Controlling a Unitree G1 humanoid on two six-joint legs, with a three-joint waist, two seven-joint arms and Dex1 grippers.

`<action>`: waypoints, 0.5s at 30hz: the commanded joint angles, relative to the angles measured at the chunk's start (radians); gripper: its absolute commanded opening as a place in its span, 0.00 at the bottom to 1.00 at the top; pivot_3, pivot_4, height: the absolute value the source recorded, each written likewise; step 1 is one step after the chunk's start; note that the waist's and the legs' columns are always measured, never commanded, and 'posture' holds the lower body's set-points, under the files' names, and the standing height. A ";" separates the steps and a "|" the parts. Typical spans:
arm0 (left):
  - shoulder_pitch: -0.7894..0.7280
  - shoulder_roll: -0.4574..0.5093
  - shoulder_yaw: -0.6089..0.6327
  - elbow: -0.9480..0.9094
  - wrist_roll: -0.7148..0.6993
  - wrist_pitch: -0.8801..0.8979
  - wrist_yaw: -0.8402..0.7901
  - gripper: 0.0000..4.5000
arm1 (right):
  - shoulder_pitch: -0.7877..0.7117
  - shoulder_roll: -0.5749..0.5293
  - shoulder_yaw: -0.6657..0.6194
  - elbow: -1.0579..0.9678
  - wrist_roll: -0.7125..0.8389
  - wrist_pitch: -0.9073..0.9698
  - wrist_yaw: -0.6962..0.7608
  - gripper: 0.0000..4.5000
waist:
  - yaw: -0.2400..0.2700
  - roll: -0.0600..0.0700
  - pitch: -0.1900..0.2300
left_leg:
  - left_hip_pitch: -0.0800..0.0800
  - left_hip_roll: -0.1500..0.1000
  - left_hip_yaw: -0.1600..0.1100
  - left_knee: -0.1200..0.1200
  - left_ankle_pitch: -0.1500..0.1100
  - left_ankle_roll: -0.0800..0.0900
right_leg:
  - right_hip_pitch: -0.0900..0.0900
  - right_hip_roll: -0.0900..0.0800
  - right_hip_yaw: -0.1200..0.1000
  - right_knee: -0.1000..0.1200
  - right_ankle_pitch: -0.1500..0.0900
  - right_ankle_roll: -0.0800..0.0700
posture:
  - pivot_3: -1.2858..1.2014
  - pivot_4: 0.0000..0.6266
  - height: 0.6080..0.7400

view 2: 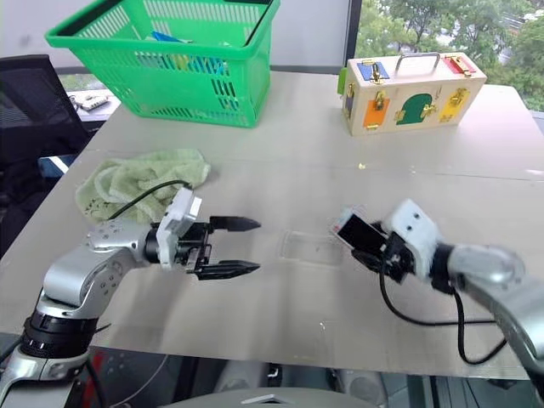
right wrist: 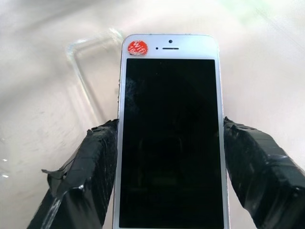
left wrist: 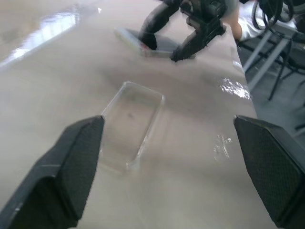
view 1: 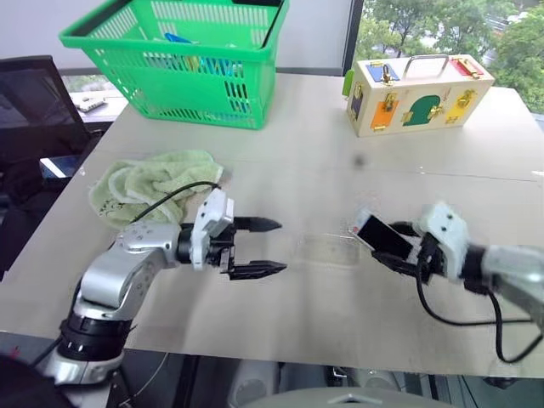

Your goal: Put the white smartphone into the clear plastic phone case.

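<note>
Gripping the white smartphone (right wrist: 170,138) by its long edges, right gripper (view 1: 396,248) has both taped fingers (right wrist: 83,176) pressed flat vs the phone's sides, one each side, jaws only as wide as the phone. Screen faces the wrist cam; earpiece end w/ a red round sticker (right wrist: 137,47) sticks out past the fingertips, lower part sits between them. In the head views the phone is tilted, raised off the table (view 1: 340,136), its free end toward the middle of the table.

Clear plastic phone case (view 1: 327,250) lies flat on the table btwn the two grippers, empty, open side up as far as I can tell. Just beside the phone's free end, not touching it; in the right wrist view the case rim shows beyond and to one side of the phone's sticker corner.

Left gripper (view 1: 259,247) hovers on the other side of the case, jaws spread wide, nothing in them. Fingers (left wrist: 71,171) point across at the case; its near short end lies roughly in line w/ the gap, but ahead of the tips, not btwn them.

Elsewhere: green towel (view 1: 153,183) behind the left arm, green basket (view 1: 183,64) at the far left, wooden latch box (view 1: 416,93) far right. All well apart from phone & case.
</note>
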 commanded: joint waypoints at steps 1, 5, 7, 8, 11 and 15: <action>0.037 0.021 0.041 -0.008 -0.012 -0.032 -0.007 1.00 | -0.177 -0.016 0.159 0.074 -0.070 -0.022 0.122 0.65 | 0.004 0.000 0.000 | -0.001 0.000 0.000 0.000 0.000 0.000 | -0.001 0.000 0.000 0.000 0.000 0.000 | 0.52 0.24 1.00; 0.093 0.037 0.058 -0.027 -0.001 -0.061 0.001 1.00 | -0.373 0.035 0.362 0.181 -0.180 -0.047 0.215 0.65 | 0.001 0.001 0.000 | -0.013 0.000 0.003 0.001 0.000 0.000 | -0.014 0.001 0.003 0.001 0.005 -0.001 | 0.52 0.24 1.00; 0.115 0.043 0.070 -0.044 -0.007 -0.060 0.010 1.00 | -0.411 0.049 0.428 0.218 -0.233 -0.064 0.240 0.65 | 0.005 0.001 0.000 | -0.014 0.001 0.004 0.002 0.000 0.000 | -0.013 0.001 0.003 0.001 0.005 -0.001 | 0.52 0.24 1.00; 0.122 0.045 0.076 -0.051 -0.008 -0.060 0.017 1.00 | -0.421 0.055 0.450 0.230 -0.255 -0.070 0.247 0.65 | 0.010 0.001 0.000 | -0.014 0.000 0.004 0.002 0.000 0.000 | -0.014 0.001 0.003 0.001 0.005 -0.001 | 0.52 0.24 1.00; 0.137 0.050 0.085 -0.065 -0.013 -0.060 0.032 1.00 | -0.430 0.074 0.473 0.232 -0.278 -0.059 0.260 0.65 | 0.018 0.001 0.000 | -0.014 0.000 0.006 0.002 -0.001 0.002 | -0.014 -0.001 0.004 0.000 0.005 -0.001 | 0.52 0.24 1.00; 0.156 0.052 0.091 -0.089 -0.020 -0.053 0.051 1.00 | -0.421 0.087 0.482 0.180 -0.274 -0.002 0.270 0.65 | 0.014 0.001 0.000 | -0.014 -0.001 0.008 0.003 -0.002 0.004 | -0.013 -0.002 0.006 0.000 0.005 -0.001 | 0.52 0.24 1.00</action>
